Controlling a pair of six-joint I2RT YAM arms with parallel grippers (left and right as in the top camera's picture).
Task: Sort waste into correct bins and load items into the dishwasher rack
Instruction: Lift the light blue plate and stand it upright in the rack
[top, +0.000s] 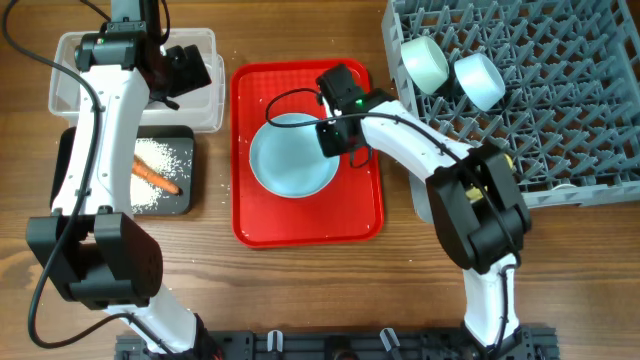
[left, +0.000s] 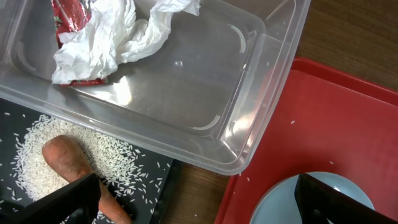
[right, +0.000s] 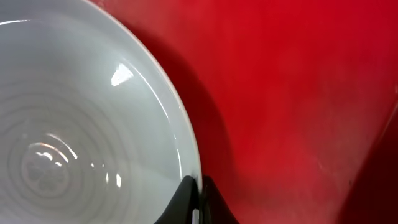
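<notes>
Right gripper (right: 198, 202) pinches the light blue plate's (top: 290, 160) rim on the red tray (top: 300, 222), mid-table.
Left gripper (left: 199, 202), its 2 fingers spread, hovers over the clear tub (top: 205, 45) at the far left corner, tissue (left: 106, 37) and wrapper (left: 68, 9) inside; carrot (top: 158, 177) and rice (top: 160, 152) lie in the black tray (top: 185, 202) by the left edge; pale green bowl (top: 424, 62) and light blue bowl (top: 478, 80) sit in the rack (top: 560, 100), far right corner.

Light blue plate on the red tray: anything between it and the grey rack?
Nothing visible blocks the large light blue plate, pinched at its rim by the right gripper. Only the red tray's raised edge lies between it and the grey grid dishwasher rack.
</notes>
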